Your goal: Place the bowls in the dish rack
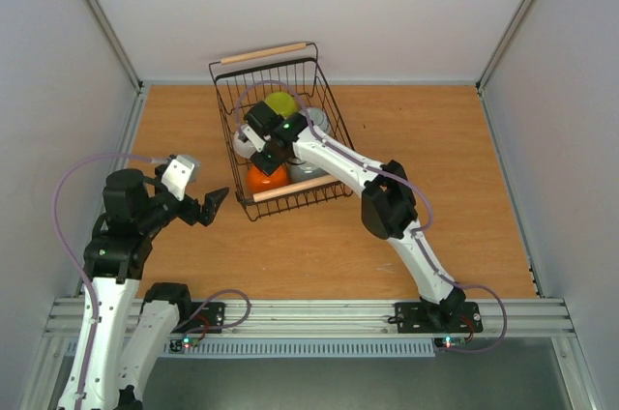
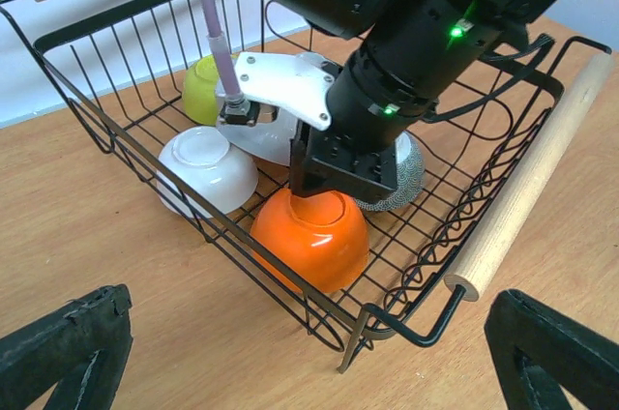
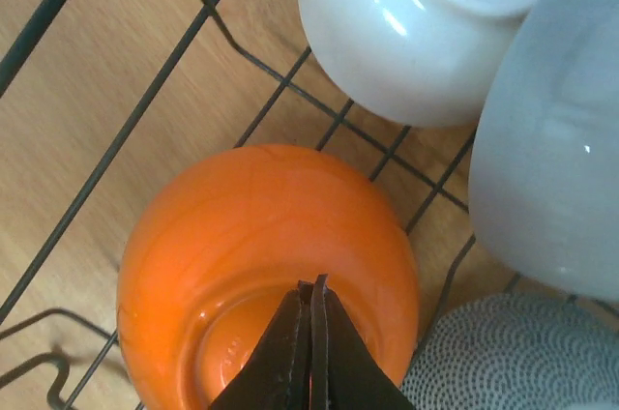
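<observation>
The dish rack (image 1: 263, 52) is a black wire basket with wooden handles at the back middle of the table; it also shows in the left wrist view (image 2: 527, 178). Inside it lie an upside-down orange bowl (image 1: 266, 180) (image 2: 314, 236) (image 3: 251, 226), a white bowl (image 2: 205, 166) (image 3: 416, 33), a second white bowl (image 3: 551, 139), a yellow-green bowl (image 1: 281, 102) (image 2: 205, 89) and a grey speckled bowl (image 2: 406, 173) (image 3: 513, 352). I cannot make out the blue-and-white bowl. My right gripper (image 1: 263, 161) (image 3: 311, 284) is shut and empty over the orange bowl's foot ring. My left gripper (image 1: 215, 202) (image 2: 309, 352) is open and empty, left of the rack.
The rack's near wooden handle (image 1: 300, 190) lies just under my right forearm. Bare wooden table (image 1: 435, 159) stretches to the right of the rack and in front of it. White walls enclose the table on three sides.
</observation>
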You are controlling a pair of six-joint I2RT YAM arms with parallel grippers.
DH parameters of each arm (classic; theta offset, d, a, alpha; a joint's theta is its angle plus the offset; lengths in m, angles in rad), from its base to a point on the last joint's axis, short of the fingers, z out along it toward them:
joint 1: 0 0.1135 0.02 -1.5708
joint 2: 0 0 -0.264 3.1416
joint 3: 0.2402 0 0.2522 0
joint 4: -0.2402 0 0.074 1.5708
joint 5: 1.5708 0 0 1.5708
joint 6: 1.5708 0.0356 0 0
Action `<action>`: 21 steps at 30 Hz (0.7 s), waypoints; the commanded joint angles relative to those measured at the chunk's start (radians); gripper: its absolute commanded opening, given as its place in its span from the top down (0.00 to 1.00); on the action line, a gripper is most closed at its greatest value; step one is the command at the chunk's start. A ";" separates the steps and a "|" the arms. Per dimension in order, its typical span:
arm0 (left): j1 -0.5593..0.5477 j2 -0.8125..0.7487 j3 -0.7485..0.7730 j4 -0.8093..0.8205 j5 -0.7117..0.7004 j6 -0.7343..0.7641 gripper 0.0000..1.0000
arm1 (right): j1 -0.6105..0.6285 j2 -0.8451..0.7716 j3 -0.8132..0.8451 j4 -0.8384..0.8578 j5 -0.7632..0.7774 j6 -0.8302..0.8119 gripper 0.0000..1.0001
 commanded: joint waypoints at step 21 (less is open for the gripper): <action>0.007 0.004 -0.008 0.043 0.012 0.012 0.01 | -0.019 0.196 0.478 -0.110 0.024 -0.025 0.99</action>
